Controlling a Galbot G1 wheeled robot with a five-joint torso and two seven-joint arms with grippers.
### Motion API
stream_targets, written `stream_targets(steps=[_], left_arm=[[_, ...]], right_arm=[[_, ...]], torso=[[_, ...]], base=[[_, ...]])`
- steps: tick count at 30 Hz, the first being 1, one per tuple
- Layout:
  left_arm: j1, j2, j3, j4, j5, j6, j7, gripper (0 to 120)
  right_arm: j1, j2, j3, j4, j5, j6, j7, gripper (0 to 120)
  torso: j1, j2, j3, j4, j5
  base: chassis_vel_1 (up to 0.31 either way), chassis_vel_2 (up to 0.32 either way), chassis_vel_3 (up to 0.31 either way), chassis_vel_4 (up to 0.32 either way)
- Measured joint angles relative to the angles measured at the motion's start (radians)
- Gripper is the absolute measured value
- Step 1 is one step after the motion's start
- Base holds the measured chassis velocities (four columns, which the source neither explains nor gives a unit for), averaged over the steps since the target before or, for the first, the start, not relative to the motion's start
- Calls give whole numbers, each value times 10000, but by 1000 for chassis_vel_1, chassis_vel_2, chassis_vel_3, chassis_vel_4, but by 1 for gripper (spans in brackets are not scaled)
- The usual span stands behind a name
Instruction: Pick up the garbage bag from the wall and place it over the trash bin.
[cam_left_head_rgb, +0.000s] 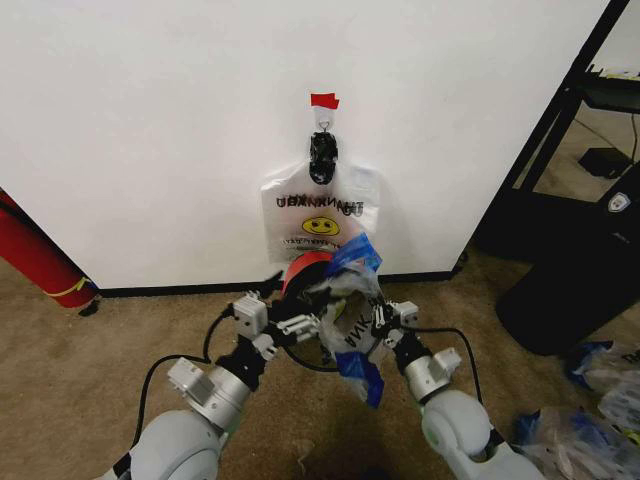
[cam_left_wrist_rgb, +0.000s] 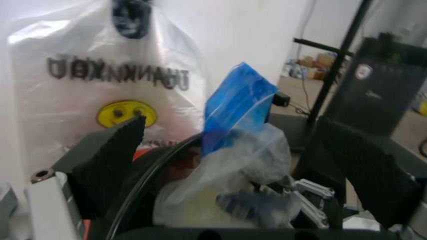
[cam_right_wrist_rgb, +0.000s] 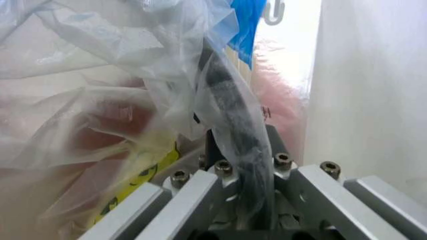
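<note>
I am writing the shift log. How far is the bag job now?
Done: the garbage bag with blue handles is off the wall. In hand: the right gripper is shut on it and the left gripper is open beside it, over the trash bin. Left: spreading it over the rim.

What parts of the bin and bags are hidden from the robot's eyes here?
- Head view: most of the trash bin, covered by the garbage bag; just a bit of red shows.
- Head view: the wall bag, its lower part behind the held bag.
- Left wrist view: left gripper pads, blurred.
- Right wrist view: right gripper fingertips, wrapped in plastic.
</note>
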Motion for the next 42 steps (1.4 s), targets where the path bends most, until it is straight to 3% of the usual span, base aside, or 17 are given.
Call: stream_targets(steps=[8,18,23,26,30,34,37,42], left_arm=[[-661,513,-5,1125,2205,-1439,1881,100],[-1441,637,305,1635,1434,-1087,1907,91],[-1455,539,338,1902,1577,-873,1618,68],[-1465,492,313,1910,1552,-760,1389,62],[-1483,479,230,1855,1295,-612,1150,43],[-1430,503,207,1748,1183,-559,1137,32],[-1421,489,209,1742,1171,-546,1097,16],[-1451,467,223,1763,1171,-545,984,3]], right_arm=[[-171,143,55,-188,-468,170,-205,0],[-134,310,-90,-194,-1190,310,-450,0],[-88,256,-119,-87,-1244,316,-559,0],[-46,235,-150,-80,-1253,325,-585,0],[-29,233,-178,-87,-1273,337,-621,0],[-15,237,-178,-163,-1289,339,-626,0],[17,244,-180,-218,-1286,339,-628,0],[13,242,-209,-260,-1261,338,-657,0]], torso=[[0,0,0,0,-2],[0,0,1,0,-2],[0,0,1,0,-2],[0,0,1,0,-1],[0,0,1,0,-1],[0,0,1,0,1],[0,0,1,0,0],[0,0,1,0,0]], base=[[0,0,0,0],[0,0,0,0],[0,0,0,0],[0,0,0,0],[0,0,0,0],[0,0,0,0],[0,0,0,0],[0,0,0,0]])
